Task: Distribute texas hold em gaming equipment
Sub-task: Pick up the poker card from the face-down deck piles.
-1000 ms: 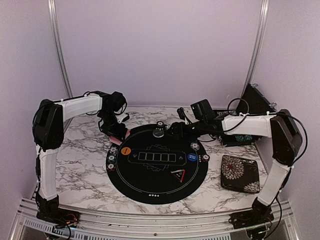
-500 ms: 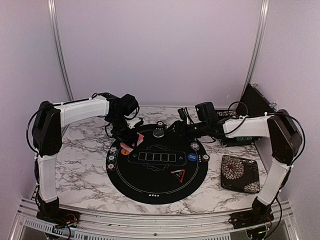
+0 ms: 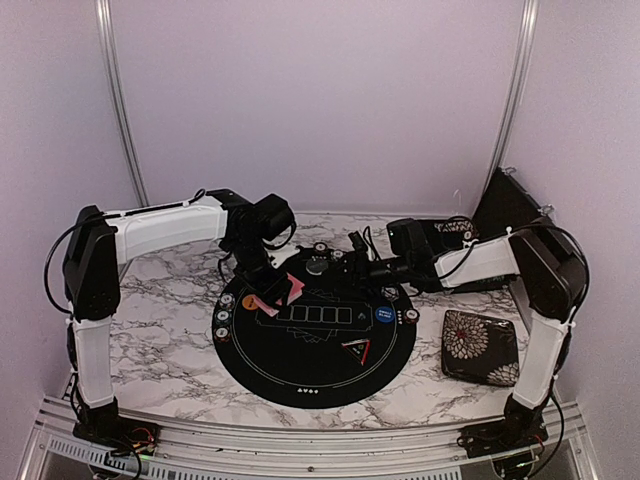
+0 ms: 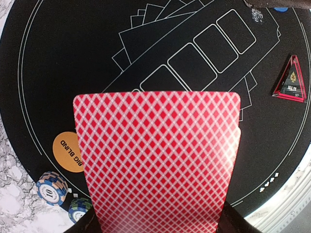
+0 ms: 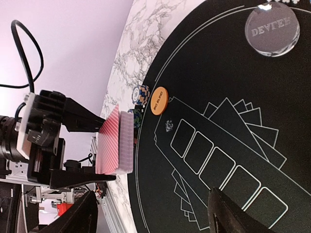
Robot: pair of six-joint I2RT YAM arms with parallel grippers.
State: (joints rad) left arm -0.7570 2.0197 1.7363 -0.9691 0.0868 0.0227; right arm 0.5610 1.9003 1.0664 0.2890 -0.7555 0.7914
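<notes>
Left gripper (image 3: 270, 291) clamped on red-backed card deck (image 4: 158, 165), above black mat (image 3: 300, 372) — right gripper (image 5: 155, 213) spread wide, empty

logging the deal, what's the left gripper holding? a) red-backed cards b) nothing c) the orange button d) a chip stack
a: the left gripper is clamped on a pack of red-backed cards held above the mat, while the orange button lies on the mat.

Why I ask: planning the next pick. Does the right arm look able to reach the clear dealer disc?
Probably yes: the right tool, open, faces the dealer disc across bare mat; the left tool holding the cards sits aside.
</notes>
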